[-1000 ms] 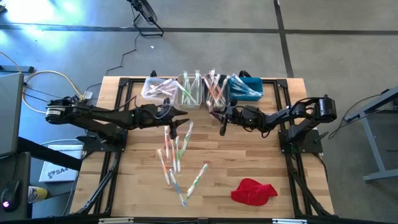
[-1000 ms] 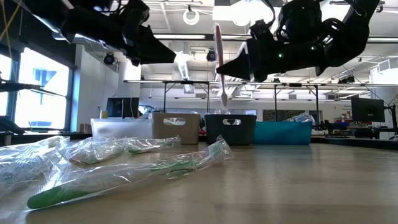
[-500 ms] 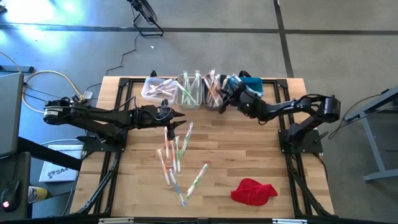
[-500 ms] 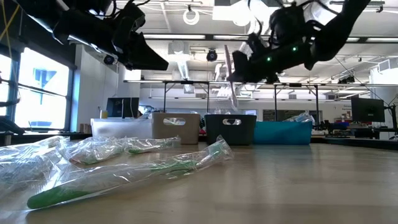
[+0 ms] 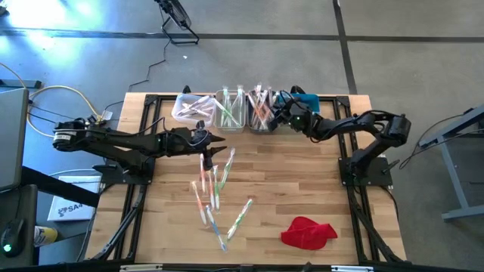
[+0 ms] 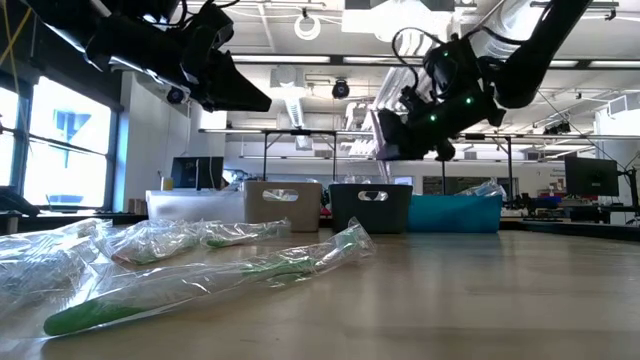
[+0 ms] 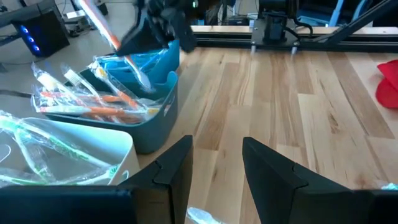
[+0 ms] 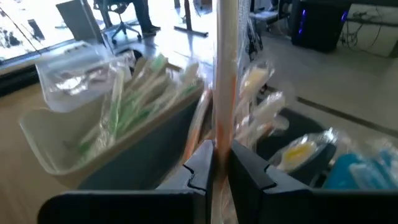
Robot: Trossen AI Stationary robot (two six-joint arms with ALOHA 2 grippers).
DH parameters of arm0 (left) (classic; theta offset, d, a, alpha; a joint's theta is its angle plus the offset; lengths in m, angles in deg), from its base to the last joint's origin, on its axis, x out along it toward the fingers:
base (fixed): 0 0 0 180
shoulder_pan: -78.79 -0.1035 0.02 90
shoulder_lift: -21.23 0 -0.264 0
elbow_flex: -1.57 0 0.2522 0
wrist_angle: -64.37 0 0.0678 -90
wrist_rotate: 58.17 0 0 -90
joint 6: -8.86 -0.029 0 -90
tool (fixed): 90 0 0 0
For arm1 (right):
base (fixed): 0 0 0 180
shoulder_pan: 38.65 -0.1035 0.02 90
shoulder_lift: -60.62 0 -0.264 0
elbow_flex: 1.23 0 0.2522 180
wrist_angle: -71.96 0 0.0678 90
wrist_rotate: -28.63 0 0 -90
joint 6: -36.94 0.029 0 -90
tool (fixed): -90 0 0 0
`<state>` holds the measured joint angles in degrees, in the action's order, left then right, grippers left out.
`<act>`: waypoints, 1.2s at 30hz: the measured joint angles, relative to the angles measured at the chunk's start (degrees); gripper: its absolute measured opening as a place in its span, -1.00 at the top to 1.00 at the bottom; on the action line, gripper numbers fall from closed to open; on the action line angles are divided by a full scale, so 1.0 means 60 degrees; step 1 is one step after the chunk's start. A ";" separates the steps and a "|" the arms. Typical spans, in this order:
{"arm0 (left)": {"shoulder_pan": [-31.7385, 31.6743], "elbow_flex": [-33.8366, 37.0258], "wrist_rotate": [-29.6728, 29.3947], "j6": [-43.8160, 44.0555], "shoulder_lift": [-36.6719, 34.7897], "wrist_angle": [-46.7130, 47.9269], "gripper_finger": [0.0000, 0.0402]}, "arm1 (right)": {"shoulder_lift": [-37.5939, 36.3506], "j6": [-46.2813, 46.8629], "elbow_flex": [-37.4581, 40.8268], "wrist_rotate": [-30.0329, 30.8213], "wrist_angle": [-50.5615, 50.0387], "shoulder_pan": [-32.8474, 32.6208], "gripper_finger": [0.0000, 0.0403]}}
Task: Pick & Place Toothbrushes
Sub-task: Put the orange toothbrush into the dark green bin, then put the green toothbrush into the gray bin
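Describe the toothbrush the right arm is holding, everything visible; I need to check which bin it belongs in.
The thin orange-handled toothbrush in a clear plastic wrapper is pinched low on its handle by the shut right end effector, the wrapper crinkling beside it. It stands roughly across the fingers, its far end out of the right wrist view. It hangs above the dark grey rectangular bin that holds other orange-handled brushes, not yet released. The bristle end cannot be made out.

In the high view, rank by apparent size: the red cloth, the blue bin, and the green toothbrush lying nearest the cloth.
1. red cloth
2. blue bin, though the right arm hides part of it
3. green toothbrush, long but very thin
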<state>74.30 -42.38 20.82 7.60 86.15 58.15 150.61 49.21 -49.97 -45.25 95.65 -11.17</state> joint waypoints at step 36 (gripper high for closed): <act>0.0000 -0.0004 0.0000 0.0007 0.0000 0.0122 0.32 | 0.0118 0.0419 0.0004 0.0218 0.0282 -0.0063 0.10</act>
<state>74.30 -42.41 20.82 7.65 86.15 58.88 151.32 51.72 -49.95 -43.94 97.34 -11.55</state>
